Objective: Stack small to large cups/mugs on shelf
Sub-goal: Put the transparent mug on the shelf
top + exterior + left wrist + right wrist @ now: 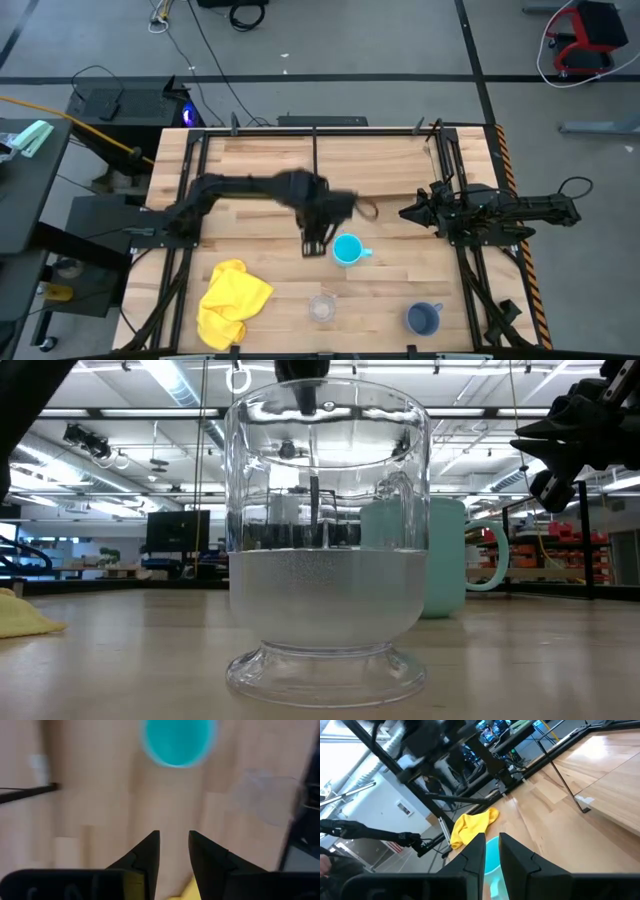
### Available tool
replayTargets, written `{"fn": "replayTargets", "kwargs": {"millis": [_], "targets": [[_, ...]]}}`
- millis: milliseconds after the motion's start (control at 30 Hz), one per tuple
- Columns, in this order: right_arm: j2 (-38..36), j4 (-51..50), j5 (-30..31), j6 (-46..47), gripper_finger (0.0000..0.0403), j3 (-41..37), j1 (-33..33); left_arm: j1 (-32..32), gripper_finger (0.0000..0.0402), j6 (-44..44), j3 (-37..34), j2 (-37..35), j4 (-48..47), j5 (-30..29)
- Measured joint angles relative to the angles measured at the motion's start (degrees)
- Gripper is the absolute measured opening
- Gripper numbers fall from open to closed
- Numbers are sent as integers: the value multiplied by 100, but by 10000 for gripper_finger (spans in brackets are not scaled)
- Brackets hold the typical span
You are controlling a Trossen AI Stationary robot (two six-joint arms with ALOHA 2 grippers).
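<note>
The cyan mug (347,250) stands upright on the tabletop near the middle, its handle toward the table's right edge. The clear cup (322,308) stands on its foot near the front edge and fills the low view (328,530). The grey-blue mug (423,319) stands upright at the front right. The shelf (375,165) lies at the back with its black upright (315,150). My left gripper (314,243) points down just left of the cyan mug (177,742), narrowly open and empty (174,842). My right gripper (404,212) hovers at the right, narrowly open and empty (492,842).
A crumpled yellow cloth (232,303) lies at the front left. Black frame rails run along the table's left and right sides (470,270). Bare wood lies between the cyan mug and the shelf (615,785).
</note>
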Motion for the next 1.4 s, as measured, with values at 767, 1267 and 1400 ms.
{"fn": "replayTargets", "kwargs": {"millis": [767, 1267, 1400], "targets": [[48, 72, -444, -277, 62, 0, 2, -1906, 128, -3127, -1760, 93, 2517, -1234], [66, 114, -728, -509, 62, 0, 2, -1807, 163, -4320, -2109, 90, 3182, -773], [67, 114, -754, -560, 62, 0, 2, -1836, 157, -4639, -2109, 127, 3156, -775]]}}
